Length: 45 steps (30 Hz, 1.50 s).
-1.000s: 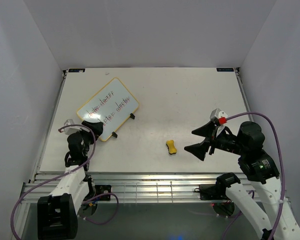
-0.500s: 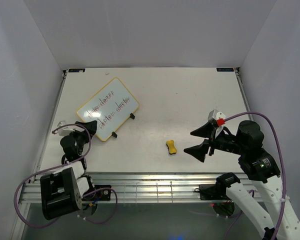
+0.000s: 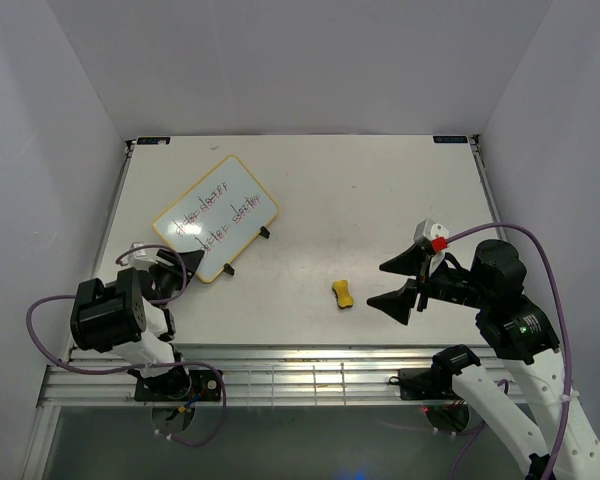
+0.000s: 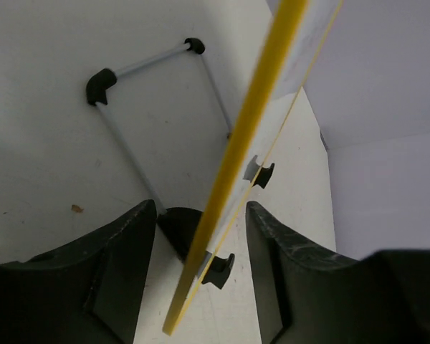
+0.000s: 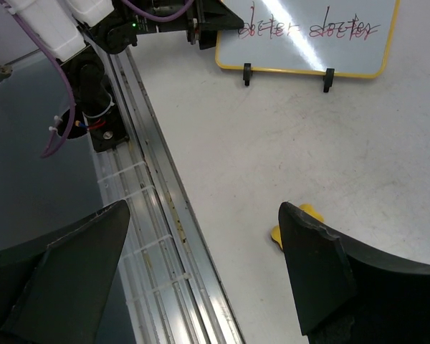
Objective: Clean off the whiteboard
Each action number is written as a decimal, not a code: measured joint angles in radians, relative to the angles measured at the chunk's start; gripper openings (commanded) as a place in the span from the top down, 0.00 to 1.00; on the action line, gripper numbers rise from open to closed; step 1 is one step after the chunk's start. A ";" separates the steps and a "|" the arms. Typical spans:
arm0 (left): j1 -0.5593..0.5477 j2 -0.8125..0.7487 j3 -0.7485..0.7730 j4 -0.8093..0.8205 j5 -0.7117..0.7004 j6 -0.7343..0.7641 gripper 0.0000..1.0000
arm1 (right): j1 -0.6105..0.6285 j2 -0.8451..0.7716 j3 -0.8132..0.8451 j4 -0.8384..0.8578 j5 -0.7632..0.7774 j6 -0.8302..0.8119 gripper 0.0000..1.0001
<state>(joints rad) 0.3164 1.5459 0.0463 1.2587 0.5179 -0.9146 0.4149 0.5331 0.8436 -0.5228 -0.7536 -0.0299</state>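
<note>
Swinging round in the past second, the left arm has turned its claw slightly at the board's near corner, while board, eraser and right arm have kept their places. We see the left claw (image 3: 168, 270) with jaws apart astride the near corner of the whiteboard (image 3: 216, 217), the thin yellow frame running between its fingers (image 4: 129, 244); it has gripped nothing. The board appears propped at a slant on the left half of the pale worktop (image 3: 380, 190), its two lines of handwriting (image 3: 218, 222) unwiped. We judge it light, stiff and slick-faced, apt to skid or tip on its small black feet (image 5: 247, 73) and thin wire stand (image 4: 122, 132). It looks best pinched at the rounded frame, clear of the writing. The right claw (image 3: 378, 283) gapes wide and empty high above the worktop, well away from the yellow, bone-shaped eraser (image 3: 342, 294), which we reckon is easiest taken across its narrow waist.
</note>
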 measured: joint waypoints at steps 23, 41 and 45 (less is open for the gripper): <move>0.105 0.111 0.091 0.061 0.126 -0.059 0.41 | 0.006 0.034 0.000 0.000 -0.013 0.000 0.10; 0.093 0.075 0.096 0.177 0.204 -0.051 1.00 | 0.007 0.041 0.000 0.001 -0.011 0.002 0.10; 0.093 -0.006 0.079 0.129 0.178 -0.018 1.00 | 0.008 0.041 0.000 0.002 -0.011 0.004 0.10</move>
<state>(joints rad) 0.4095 1.5394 0.1249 1.3872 0.6956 -0.9321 0.4225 0.5739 0.8433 -0.5213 -0.7647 -0.0261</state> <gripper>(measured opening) 0.114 0.900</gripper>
